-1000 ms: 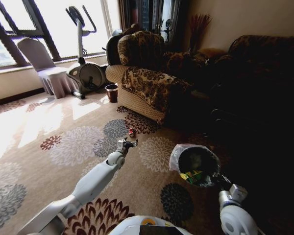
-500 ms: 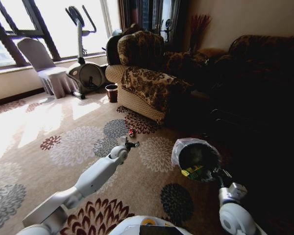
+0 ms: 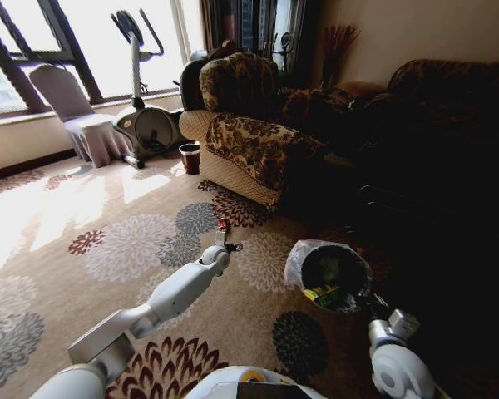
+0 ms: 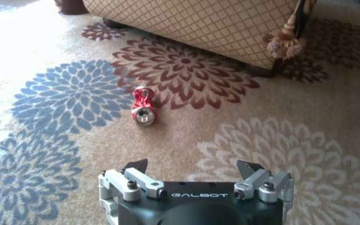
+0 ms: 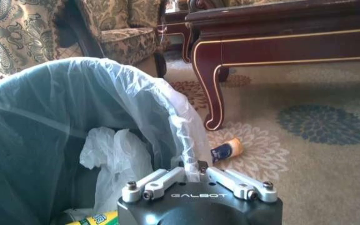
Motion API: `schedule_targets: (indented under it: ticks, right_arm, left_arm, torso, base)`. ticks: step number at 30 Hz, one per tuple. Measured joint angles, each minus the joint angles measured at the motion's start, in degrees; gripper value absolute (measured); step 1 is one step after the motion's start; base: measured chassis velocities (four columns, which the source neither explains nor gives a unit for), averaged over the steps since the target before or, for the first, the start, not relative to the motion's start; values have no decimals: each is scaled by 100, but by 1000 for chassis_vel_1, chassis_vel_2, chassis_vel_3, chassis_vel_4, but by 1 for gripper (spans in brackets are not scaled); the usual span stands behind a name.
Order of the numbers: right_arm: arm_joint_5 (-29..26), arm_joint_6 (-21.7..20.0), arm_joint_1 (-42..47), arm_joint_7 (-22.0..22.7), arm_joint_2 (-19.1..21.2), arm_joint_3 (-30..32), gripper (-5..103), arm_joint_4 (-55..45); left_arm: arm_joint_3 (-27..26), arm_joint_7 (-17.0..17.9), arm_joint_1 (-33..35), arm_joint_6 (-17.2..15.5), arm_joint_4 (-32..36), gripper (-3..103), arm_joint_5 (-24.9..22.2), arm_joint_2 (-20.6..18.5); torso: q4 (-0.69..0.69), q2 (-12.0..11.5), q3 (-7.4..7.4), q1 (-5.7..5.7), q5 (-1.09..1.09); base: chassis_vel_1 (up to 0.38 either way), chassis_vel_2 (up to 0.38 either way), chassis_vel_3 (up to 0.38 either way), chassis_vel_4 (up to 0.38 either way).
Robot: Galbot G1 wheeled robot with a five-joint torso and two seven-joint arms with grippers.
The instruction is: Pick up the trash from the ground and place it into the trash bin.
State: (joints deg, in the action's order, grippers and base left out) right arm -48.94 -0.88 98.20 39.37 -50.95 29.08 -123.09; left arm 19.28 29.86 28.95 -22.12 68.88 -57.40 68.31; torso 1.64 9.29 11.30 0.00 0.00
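Armchair [image 4: 198,23] beyond red can [image 4: 144,107], left claw [image 4: 192,168] released, right claw [image 5: 192,174] clenched on bin liner [image 5: 136,103].

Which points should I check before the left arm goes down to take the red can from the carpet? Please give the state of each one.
1. Left gripper open: ok, fingers spread.
2. Left gripper holds nothing: ok.
3. Red can in front of the gripper: not ok, it lies on the carpet off to one side of the centre line.
4. Space around the can free: ok, armchair stands apart.
5. Right gripper grips the trash bin: ok, fingers shut on the liner at the rim.
6. Room left in the bin: cannot tell.
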Motion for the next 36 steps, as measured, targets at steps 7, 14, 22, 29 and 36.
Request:
schedule_targets:
  ticks: [7,14,22,29,36]
  right_arm:
    - [-102,-2,66,-62,0,14,0,8]
    - [-122,22,98,-86,-15,25,0,35]
    - [-115,36,142,-93,-82,23,0,17]
    - [-110,38,146,-88,-85,19,0,11]
    - [-107,42,144,-86,-84,19,0,8]
  left_arm:
    - [-20,-248,13,481,-418,98,545,84]
    - [-64,-360,38,548,-489,98,680,73]
    - [-111,-449,81,533,-504,98,775,44]
    - [-114,-452,85,525,-504,98,777,40]
    - [-116,-452,87,522,-502,98,777,38]
  torso:
    - [1,0,0,0,0]
    - [1,0,0,0,1]
    - [1,0,1,1,1]
    - [0,0,0,0,-1]
    - [1,0,0,0,0]
  base:
    - [-51,51,53,-62]
    - [-176,191,183,-167]
    - [-228,231,239,-238]
    - [-180,171,173,-186]
    - [-187,183,196,-185]
